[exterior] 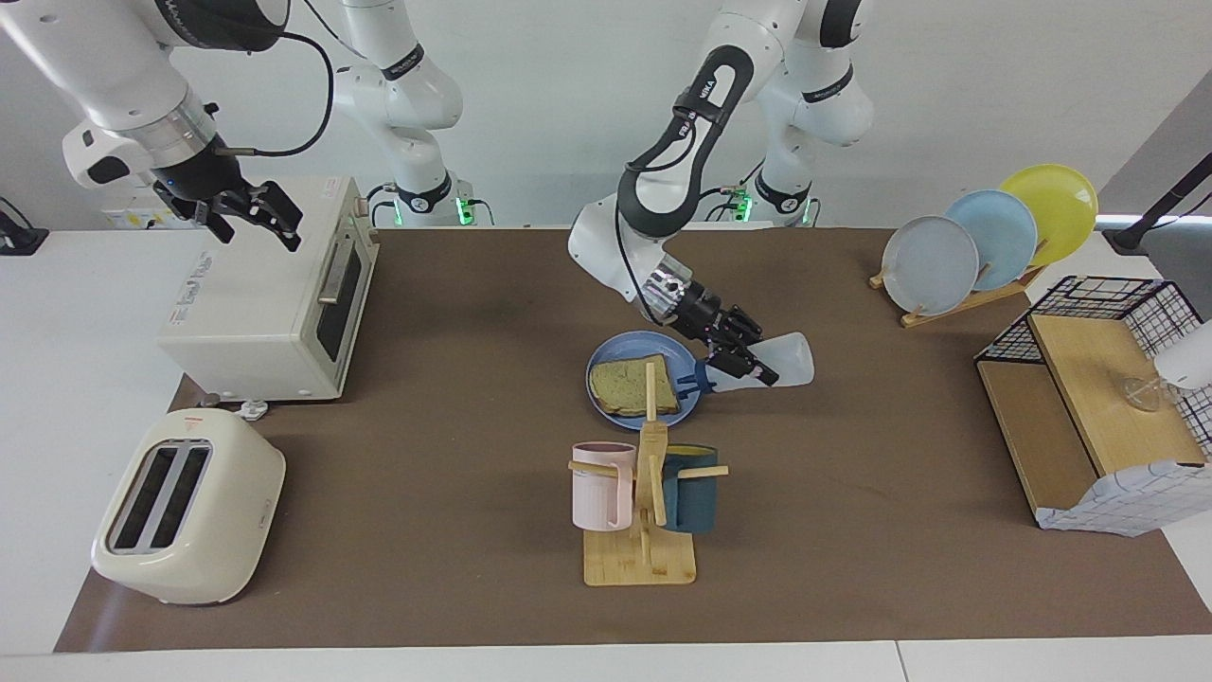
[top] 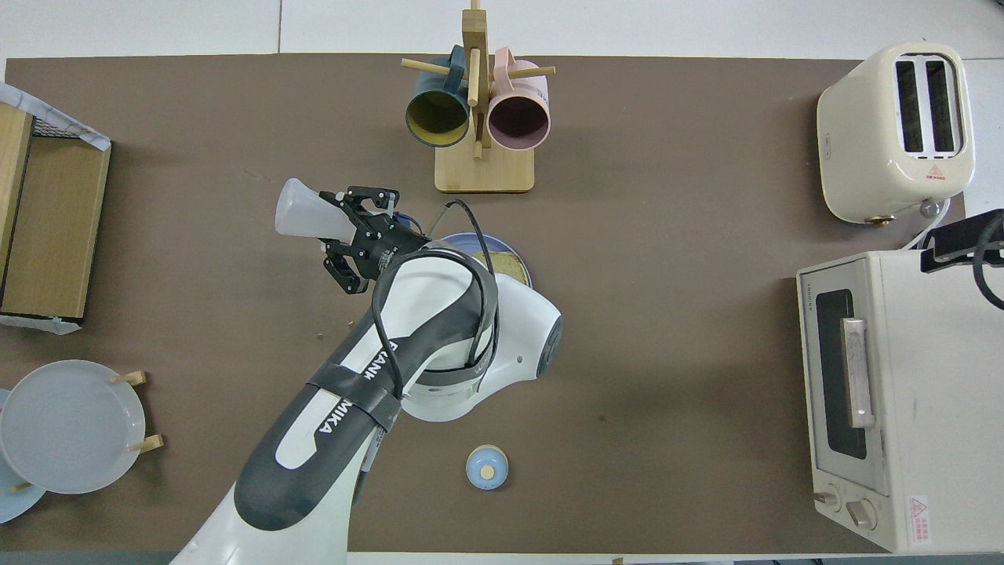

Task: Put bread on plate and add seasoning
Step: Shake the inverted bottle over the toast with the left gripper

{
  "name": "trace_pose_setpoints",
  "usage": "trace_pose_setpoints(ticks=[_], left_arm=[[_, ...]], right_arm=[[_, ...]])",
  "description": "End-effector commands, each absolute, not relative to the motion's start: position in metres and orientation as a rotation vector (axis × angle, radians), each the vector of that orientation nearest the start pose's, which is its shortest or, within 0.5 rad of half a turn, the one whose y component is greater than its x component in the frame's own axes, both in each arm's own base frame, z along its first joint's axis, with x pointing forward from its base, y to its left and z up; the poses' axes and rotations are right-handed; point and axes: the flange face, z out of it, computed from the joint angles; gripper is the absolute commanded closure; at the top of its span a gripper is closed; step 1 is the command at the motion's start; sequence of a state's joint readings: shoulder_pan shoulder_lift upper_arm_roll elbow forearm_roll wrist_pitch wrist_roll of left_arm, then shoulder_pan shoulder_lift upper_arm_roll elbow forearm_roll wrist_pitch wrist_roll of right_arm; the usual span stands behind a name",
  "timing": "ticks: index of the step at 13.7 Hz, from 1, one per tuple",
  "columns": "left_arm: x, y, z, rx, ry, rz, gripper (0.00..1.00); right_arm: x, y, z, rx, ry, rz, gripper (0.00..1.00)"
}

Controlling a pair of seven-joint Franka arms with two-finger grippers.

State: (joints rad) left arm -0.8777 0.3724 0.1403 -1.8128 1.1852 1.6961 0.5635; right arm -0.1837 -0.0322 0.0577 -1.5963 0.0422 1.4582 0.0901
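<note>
The bread [exterior: 630, 386] lies flat on the blue plate [exterior: 615, 352] in the middle of the table. My left gripper [exterior: 748, 365] is shut on the seasoning bottle [exterior: 786, 360], which is tipped almost on its side. Its dark cap [exterior: 696, 382] points at the plate's rim on the side toward the left arm's end. In the overhead view my left gripper [top: 345, 231] holds the bottle [top: 302, 220] beside the plate [top: 463, 238], and the arm hides most of the bread [top: 506, 265]. My right gripper [exterior: 251, 213] waits open above the toaster oven [exterior: 265, 294].
A mug rack [exterior: 644, 511] with a pink and a teal mug stands just farther from the robots than the plate. A toaster [exterior: 185, 502] sits at the right arm's end. A plate rack [exterior: 985, 237] and a wire basket [exterior: 1089, 407] stand at the left arm's end. A small blue bell [top: 486, 468] stands near the robots.
</note>
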Motion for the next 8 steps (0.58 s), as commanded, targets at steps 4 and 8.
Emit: trace_pose_setpoints(ticks=[4,8], left_arm=[[0.493,-0.377,0.36,-1.192,1.516,0.323,1.0],[0.426,-0.442,0.365,-1.188,1.591,0.289,1.0]], right_arm=[[0.524,-0.062,0.624,-3.089,0.311,0.168,0.0],[0.524,-0.062,0.624,-3.089,0.311,0.168,0.0]])
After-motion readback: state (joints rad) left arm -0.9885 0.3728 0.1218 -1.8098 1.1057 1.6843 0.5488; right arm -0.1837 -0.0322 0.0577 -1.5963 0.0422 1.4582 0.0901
